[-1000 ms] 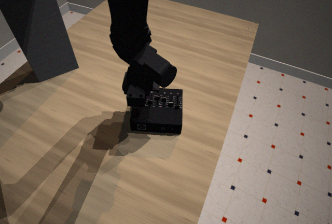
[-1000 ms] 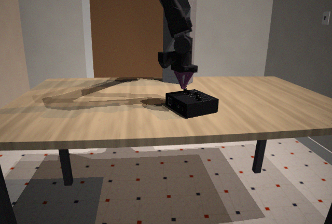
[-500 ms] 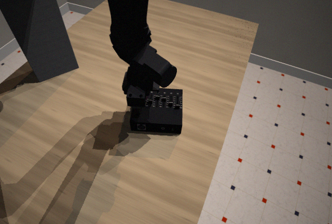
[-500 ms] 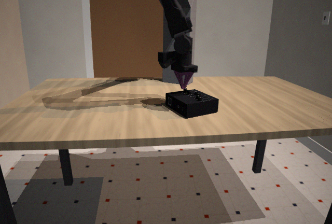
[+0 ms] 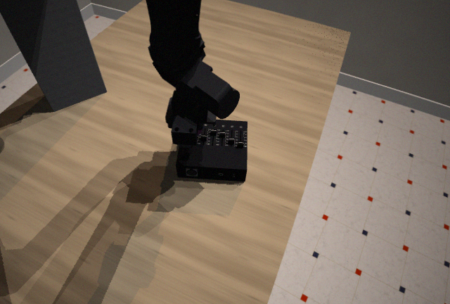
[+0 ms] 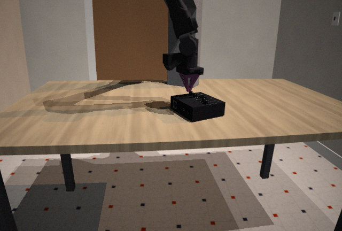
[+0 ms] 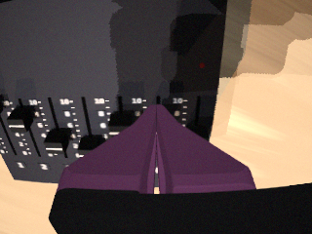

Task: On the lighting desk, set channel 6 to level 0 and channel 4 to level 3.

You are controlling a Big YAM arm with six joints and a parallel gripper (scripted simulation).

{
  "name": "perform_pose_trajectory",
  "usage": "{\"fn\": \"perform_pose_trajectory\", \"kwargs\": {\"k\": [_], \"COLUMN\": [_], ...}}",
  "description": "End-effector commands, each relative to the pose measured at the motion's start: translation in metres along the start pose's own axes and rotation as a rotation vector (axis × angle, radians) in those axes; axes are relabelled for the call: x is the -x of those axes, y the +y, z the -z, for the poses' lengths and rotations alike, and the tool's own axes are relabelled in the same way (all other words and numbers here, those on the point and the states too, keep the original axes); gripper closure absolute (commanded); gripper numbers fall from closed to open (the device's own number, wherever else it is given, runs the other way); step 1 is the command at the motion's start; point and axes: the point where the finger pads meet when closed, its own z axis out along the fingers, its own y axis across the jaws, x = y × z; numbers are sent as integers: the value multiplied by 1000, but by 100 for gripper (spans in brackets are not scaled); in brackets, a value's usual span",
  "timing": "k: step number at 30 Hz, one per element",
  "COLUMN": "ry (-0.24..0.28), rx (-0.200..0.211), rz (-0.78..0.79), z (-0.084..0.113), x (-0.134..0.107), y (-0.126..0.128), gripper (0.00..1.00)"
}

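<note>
The black lighting desk [image 5: 214,165] [image 6: 202,110] [image 7: 97,39] stands flat on the wooden table [image 5: 275,60] [image 6: 83,129]. Its row of faders runs along the top; several caps [image 5: 230,142] [image 7: 58,138] stand at different heights in their slots. My gripper [image 6: 189,91] [image 7: 156,115] has purple fingers shut to a point with nothing between them. The tip is down on the fader bank at the desk's end nearest the arm, near the right end of the row in the wrist view. The cap under the tip is hidden by the fingers.
The arm's grey base column [image 5: 54,46] stands on the table's far left part in the top view. The table edge runs close to the right of the desk, with tiled floor [image 5: 381,202] below.
</note>
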Motion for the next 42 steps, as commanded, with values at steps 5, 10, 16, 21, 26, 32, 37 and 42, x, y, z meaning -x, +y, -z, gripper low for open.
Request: {"fn": "perform_pose_trajectory", "kwargs": {"k": [5,10,16,21,26,32,37,42], "ry": [8,-4,-7,-2,-6,-5,-5,-5], "rx": [-4,3,-3,6,-2,2,2,2], "rz": [-1,-7,-6,5,4,5,5,5], "z": [2,-4,-10,-10,-14,-14,-14,-14], "x": [-10,-3,1,-3,0,0,0,0], "y": [-6,0,-4,1,-3,-1,-1,-1], "gripper": [100,100,100,100,100,100,100,100]}}
